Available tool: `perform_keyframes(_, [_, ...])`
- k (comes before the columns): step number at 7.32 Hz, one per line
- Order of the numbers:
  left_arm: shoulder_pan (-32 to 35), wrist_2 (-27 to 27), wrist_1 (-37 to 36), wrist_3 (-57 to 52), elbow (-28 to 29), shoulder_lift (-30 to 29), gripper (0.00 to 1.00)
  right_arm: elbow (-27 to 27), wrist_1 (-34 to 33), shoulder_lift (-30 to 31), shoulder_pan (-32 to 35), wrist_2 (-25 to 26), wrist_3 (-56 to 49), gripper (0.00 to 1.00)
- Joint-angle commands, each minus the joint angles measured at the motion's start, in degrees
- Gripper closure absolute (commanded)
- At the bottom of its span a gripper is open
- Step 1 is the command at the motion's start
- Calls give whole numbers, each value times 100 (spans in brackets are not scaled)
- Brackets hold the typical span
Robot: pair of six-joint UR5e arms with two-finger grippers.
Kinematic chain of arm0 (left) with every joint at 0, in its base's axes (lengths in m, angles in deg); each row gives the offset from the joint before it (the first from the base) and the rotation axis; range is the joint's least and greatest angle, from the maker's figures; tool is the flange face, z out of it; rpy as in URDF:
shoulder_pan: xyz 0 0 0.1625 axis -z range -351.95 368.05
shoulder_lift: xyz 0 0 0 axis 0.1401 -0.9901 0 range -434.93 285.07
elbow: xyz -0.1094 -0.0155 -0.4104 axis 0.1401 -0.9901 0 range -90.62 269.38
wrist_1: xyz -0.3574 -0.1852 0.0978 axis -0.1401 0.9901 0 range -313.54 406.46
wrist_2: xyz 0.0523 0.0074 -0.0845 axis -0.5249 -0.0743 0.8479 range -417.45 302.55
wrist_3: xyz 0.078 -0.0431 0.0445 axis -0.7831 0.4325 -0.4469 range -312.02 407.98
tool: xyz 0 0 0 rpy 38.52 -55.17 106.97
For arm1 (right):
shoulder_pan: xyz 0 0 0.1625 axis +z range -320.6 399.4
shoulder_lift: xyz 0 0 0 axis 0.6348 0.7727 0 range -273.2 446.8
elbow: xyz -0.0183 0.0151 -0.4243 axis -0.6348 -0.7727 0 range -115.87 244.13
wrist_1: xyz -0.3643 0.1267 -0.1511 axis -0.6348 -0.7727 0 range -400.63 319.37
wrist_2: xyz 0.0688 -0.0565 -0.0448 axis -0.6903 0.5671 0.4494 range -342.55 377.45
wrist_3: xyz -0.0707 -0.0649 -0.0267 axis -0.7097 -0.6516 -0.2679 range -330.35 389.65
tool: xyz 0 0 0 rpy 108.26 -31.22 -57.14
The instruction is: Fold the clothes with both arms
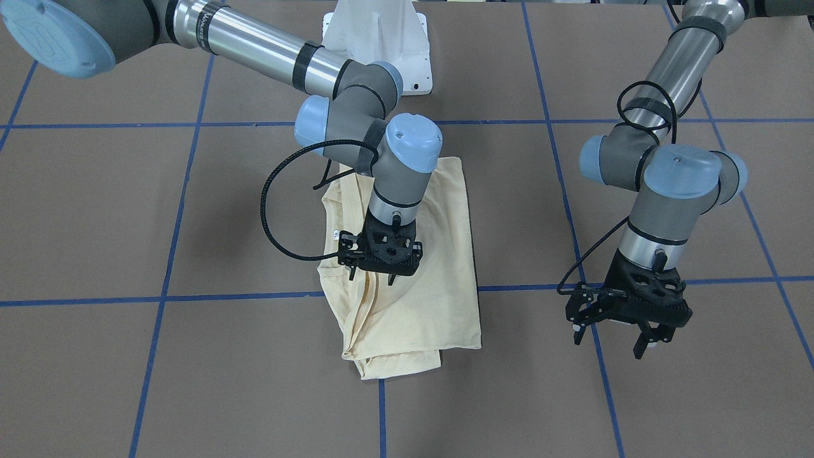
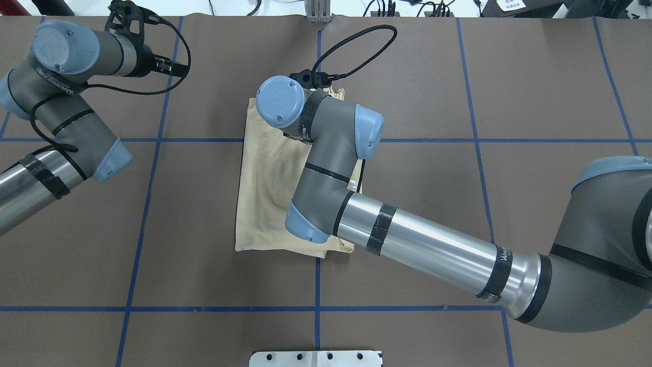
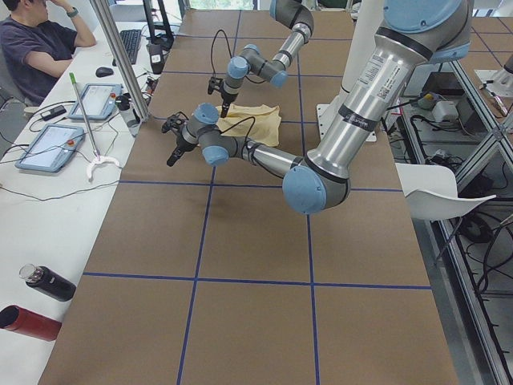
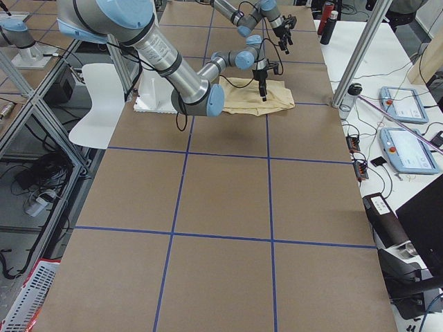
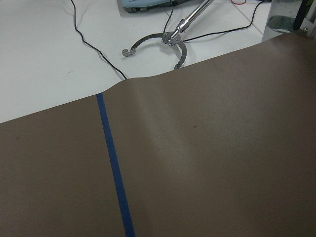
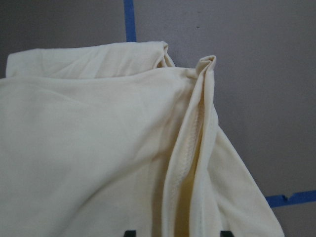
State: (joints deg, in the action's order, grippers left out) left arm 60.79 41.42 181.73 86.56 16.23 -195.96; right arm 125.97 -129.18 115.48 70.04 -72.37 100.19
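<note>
1. Cream cloth of the T-shirt (image 6: 89, 148) lies closest, filling the right wrist view. A raised, seamed ridge (image 6: 190, 148) runs up from between two dark tips at the bottom edge.
2. Over the middle of the garment hangs the right pincer (image 1: 371, 278), jaws apart and straddling that ridge. It grips nothing, and whether its tips touch the cloth cannot be told.
3. Released too, the left pincer (image 1: 608, 345) hovers with jaws spread above the bare surface (image 1: 127, 210), well apart from the shirt. Its wrist view shows brown covering, a blue tape line (image 5: 113, 168) and the white table beyond, with a grabber tool and cables.
4. Judged from how it lies, the task looks well along. The shirt sits mid-surface as a long, narrow panel with no sleeve spread out sideways. One long side is rumpled, and uneven layers stick out at the end away from the robot. What is probably left is flattening the ridge and folding the panel crosswise.
5. In the overhead view the right arm (image 2: 433, 244) covers one side of the shirt and hides its own pincer. The chest print shows in no view. Both side views are too small to read the folds.
</note>
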Motion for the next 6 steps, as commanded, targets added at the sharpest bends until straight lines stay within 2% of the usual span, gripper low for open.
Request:
perform_keyframes(1, [0,0,0,0,2,0,0,-22,-40,-12,-31,-35,-14,96])
perform_keyframes(2, [0,0,0,0,2,0,0,-5,-66,-12,-31,-88,-101,100])
perform_keyframes(4, [0,0,0,0,2,0,0,65,-206,14,-14,-88,-137,100])
perform_keyframes(6, [0,0,0,0,2,0,0,450,-435,319,21,-88,-242,100])
